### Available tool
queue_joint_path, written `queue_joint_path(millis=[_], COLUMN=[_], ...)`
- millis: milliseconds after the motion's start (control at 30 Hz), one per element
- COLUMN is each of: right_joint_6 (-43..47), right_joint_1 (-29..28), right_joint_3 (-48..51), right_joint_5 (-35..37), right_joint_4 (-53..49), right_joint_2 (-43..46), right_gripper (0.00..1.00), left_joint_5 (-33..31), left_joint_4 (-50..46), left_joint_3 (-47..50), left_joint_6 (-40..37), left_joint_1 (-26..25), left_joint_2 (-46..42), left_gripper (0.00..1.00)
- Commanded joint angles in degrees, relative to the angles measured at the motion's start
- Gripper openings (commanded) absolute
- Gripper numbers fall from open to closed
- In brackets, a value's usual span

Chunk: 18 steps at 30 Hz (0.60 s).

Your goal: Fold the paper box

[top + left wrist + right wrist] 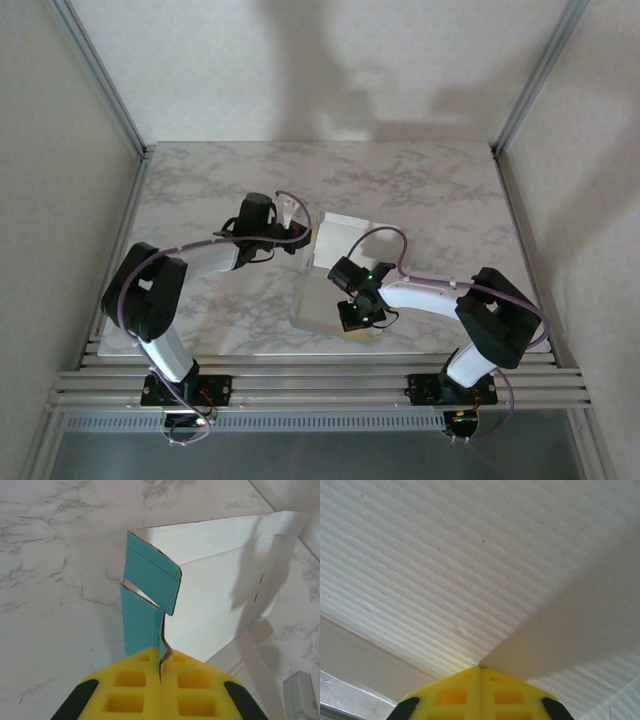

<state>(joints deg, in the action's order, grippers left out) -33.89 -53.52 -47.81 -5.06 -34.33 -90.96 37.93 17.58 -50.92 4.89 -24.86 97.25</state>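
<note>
Left pincer (pixel 161 656) clamped on the turquoise flap (pixel 140 625) of the paper box (pixel 225 580), right pincer (pixel 480 669) closed against its pale panel (pixel 445 555): a hard pull may tear the flap.

Paper box (pixel 322 300) on the worktop (pixel 430 190) at frame centre, left claw (pixel 303 236) at its upper-left edge, right claw (pixel 358 325) at its lower edge.
</note>
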Motion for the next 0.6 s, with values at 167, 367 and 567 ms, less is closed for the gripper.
queue_joint_path(millis=[167,367,567], right_joint_6=[-1.4,-3.0,-6.0], right_joint_1=[-1.5,-1.6,-1.6], right_joint_3=[3.2,4.5,5.8], right_joint_5=[-3.3,-4.5,-4.2], right_joint_4=[3.6,6.7,10.4], right_joint_2=[-2.6,-1.2,1.2], right_gripper=[0.00,0.00,0.00], left_joint_5=[-4.4,-5.1,-7.5], left_joint_4=[7.6,14.0,15.8], left_joint_3=[10.4,16.1,20.0], left_joint_6=[1.9,3.5,3.7], left_joint_1=[-3.7,-4.3,-4.8], left_joint_2=[-6.7,-9.8,-12.3], left_gripper=[0.02,0.04,0.05])
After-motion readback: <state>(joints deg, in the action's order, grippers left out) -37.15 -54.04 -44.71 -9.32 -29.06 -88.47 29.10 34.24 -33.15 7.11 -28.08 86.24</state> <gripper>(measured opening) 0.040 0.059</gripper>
